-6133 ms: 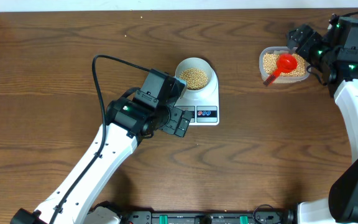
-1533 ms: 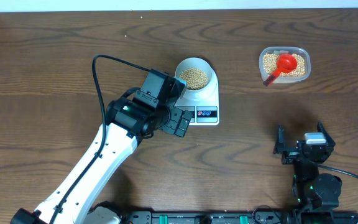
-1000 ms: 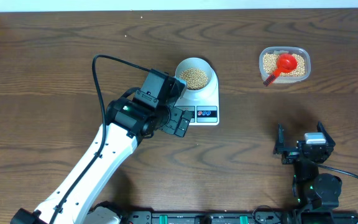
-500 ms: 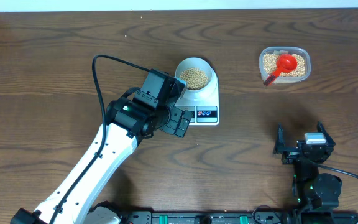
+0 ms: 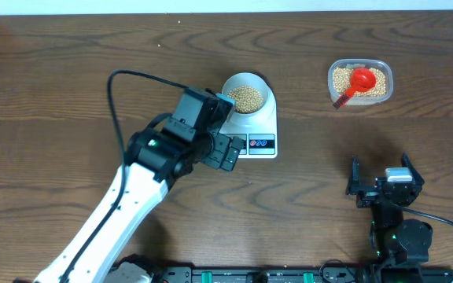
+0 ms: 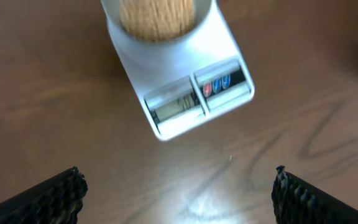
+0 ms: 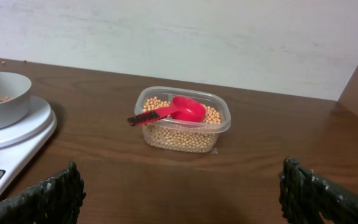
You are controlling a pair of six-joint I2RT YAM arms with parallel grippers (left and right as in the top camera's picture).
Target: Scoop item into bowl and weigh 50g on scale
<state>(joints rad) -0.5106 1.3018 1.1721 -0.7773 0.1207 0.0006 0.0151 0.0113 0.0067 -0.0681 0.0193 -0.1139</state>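
Note:
The pale bowl (image 5: 248, 93) stands on the white scale (image 5: 259, 132) and holds tan beans (image 5: 247, 97). The left wrist view shows the beans (image 6: 157, 15), the scale (image 6: 185, 74) and its display with red and blue buttons. My left gripper (image 5: 228, 152) is open and empty just left of the scale's front edge; its fingers spread wide in the wrist view (image 6: 179, 196). My right gripper (image 5: 384, 187) is open and empty at the front right, far from the scale. Its wrist view (image 7: 182, 193) shows the bowl (image 7: 2, 99) at far left.
A clear plastic tub (image 5: 359, 82) of beans with a red scoop (image 5: 360, 80) lying in it stands at the back right. It also shows in the right wrist view (image 7: 182, 121), with the scoop (image 7: 179, 110) on top. The left arm's black cable loops over the table.
Six seconds ago the right arm was at the tub; it has since pulled back to the front right and stays still. The left arm has just shifted slightly up and left.

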